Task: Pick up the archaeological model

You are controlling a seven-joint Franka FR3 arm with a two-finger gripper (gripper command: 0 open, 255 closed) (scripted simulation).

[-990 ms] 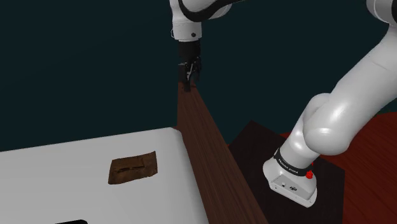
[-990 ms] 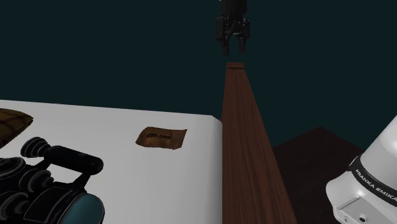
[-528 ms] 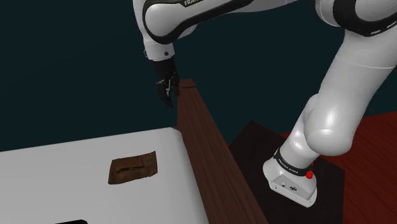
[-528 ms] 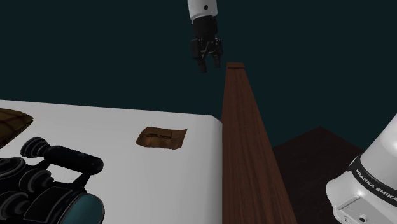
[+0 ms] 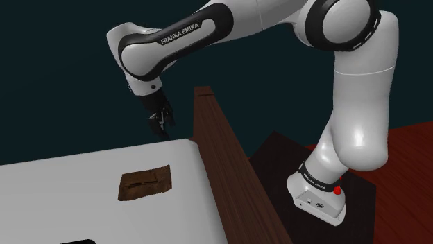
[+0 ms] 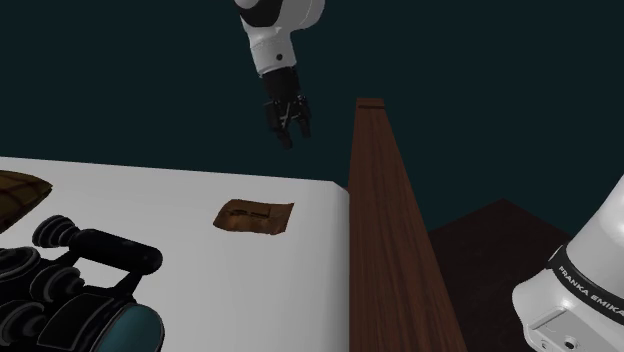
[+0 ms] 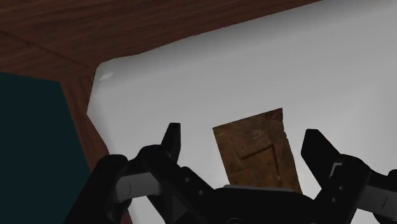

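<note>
The model (image 5: pixel 146 184), a thin flat slab, likely stiff, light and brittle, lies near the table's (image 5: pixel 62 201) edge, and the wide-open gripper (image 7: pixel 242 135) above should pinch its narrower sides.

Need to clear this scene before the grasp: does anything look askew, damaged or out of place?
Nothing stands out. The brown model lies flat on the white table, untouched. The open gripper hangs in the air, apart from it, holding nothing.
</note>
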